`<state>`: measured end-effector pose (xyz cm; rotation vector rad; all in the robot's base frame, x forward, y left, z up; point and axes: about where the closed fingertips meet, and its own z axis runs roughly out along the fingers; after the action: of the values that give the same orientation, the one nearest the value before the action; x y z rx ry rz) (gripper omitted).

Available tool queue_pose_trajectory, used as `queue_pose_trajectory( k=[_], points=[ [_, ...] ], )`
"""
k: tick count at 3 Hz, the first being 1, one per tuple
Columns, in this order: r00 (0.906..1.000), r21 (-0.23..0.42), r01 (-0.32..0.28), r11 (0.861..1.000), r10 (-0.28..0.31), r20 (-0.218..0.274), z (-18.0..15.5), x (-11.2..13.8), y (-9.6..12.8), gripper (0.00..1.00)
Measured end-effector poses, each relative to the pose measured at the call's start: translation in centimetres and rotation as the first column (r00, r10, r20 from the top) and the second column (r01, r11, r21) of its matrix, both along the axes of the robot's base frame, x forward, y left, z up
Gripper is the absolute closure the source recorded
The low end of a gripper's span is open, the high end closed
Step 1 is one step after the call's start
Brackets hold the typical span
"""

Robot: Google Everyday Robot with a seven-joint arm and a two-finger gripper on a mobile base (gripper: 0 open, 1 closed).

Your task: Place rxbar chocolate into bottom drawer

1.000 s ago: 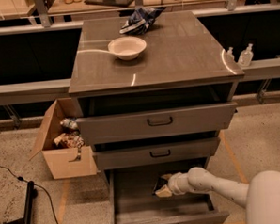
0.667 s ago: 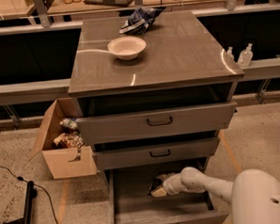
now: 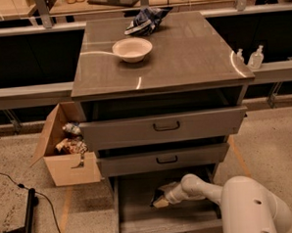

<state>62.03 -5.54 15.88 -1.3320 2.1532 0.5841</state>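
End effector (image 3: 161, 201) is sitting low inside the bottom drawer (image 3: 134, 219), near the middle of the tray and just in front of the overhang of the middle drawer (image 3: 163, 159). It is reaching in from the right, with the white arm (image 3: 208, 189) coming across the drawer's right wall. That looks like the only clear way in, since the two upper drawers are covering the back of the tray.

Rxbar chocolate (image 3: 164, 190) is showing as a dark flat patch right at the tip. It appears to be coming free of the opening end effector and tilted, not lying flat. I cannot tell if its lower edge is touching the drawer floor.

Bottom drawer is pulled fully out, so the tray is exposed for a drop from above. The top drawer (image 3: 161, 128) is partly out, leaving a dark gap under the worktop (image 3: 196, 52).

The worktop is carrying a white bowl (image 3: 132, 49) and a blue-and-white bag (image 3: 146, 19) at the back; neither is part of the task. A cardboard box (image 3: 73, 170) with clutter is standing on the floor to the left of the cabinet, well apart from the arm.

Judgement: this is the release stage, bar already over the target, with the lowering done and the end effector already opening. Risk: the bar catching on the middle drawer's front as the arm is pulling out.
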Motion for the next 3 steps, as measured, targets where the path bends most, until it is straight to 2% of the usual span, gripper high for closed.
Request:
queue_pose_trajectory(
  k=[2, 3],
  points=[
    [0.9991, -0.019, -0.004, 1.000, 0.003, -0.043, -1.4, -1.0, 0.0, 0.12],
    [0.9983, -0.026, 0.022, 0.999, -0.023, -0.054, -1.1, -1.4, -1.2, 0.00]
  ],
)
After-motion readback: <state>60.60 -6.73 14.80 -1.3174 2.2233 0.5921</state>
